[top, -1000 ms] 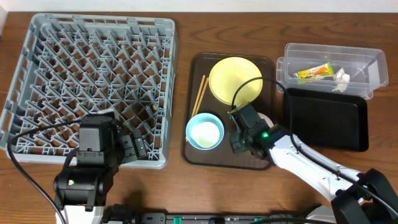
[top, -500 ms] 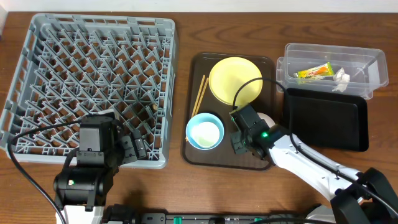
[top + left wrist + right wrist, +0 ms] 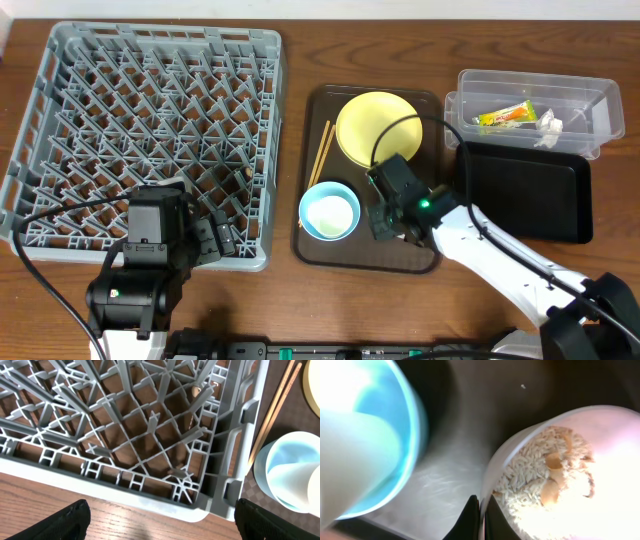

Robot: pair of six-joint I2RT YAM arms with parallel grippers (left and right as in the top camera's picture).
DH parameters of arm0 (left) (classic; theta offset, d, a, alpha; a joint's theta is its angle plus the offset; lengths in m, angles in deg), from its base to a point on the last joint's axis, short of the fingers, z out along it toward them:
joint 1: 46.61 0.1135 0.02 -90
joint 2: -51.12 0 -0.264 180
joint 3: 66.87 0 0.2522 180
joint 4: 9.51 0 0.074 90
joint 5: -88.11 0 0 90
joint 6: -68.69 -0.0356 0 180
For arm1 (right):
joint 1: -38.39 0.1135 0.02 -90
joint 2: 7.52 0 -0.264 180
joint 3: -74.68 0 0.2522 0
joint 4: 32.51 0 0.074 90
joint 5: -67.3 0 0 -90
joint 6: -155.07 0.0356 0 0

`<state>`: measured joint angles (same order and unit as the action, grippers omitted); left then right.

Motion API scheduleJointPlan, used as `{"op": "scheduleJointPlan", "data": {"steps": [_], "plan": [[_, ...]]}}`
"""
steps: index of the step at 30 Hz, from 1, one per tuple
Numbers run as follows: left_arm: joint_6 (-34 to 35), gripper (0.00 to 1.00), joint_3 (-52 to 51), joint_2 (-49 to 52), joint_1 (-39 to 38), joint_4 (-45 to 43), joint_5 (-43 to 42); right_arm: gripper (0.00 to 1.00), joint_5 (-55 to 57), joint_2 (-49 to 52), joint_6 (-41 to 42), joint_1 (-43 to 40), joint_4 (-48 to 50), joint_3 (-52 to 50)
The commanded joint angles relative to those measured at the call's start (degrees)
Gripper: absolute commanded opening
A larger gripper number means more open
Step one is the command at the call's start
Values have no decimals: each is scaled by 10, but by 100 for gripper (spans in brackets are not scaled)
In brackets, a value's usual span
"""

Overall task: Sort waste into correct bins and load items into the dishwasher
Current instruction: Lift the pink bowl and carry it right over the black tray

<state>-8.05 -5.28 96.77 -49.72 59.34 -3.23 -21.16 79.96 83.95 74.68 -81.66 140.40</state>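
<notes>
White bowl (image 3: 612, 480) rim in right gripper (image 3: 480, 510) (clamped).

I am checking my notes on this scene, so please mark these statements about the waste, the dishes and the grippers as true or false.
1. The snack wrapper lies in the clear tub. True.
2. The yellow plate stands in the dish rack. False: it lies on the brown tray.
3. The right gripper is shut on the rim of the white bowl, which holds rice. True.
4. The left gripper grips the chopsticks. False: it is open and holds nothing; the chopsticks lie on the brown tray.
</notes>
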Motion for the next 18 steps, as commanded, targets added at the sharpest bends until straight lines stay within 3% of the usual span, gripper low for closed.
{"op": "scheduleJointPlan", "data": {"steps": [1,10,18], "plan": [[-9,94,14,0,-2,-1,-1,1,-18,-1,-9,5,-29,57],[-9,94,14,0,-2,-1,-1,1,-19,-8,-22,-10,-79,148],[-9,94,14,0,-2,0,-1,1,-96,-33,-16,-110,-92,159]]}}
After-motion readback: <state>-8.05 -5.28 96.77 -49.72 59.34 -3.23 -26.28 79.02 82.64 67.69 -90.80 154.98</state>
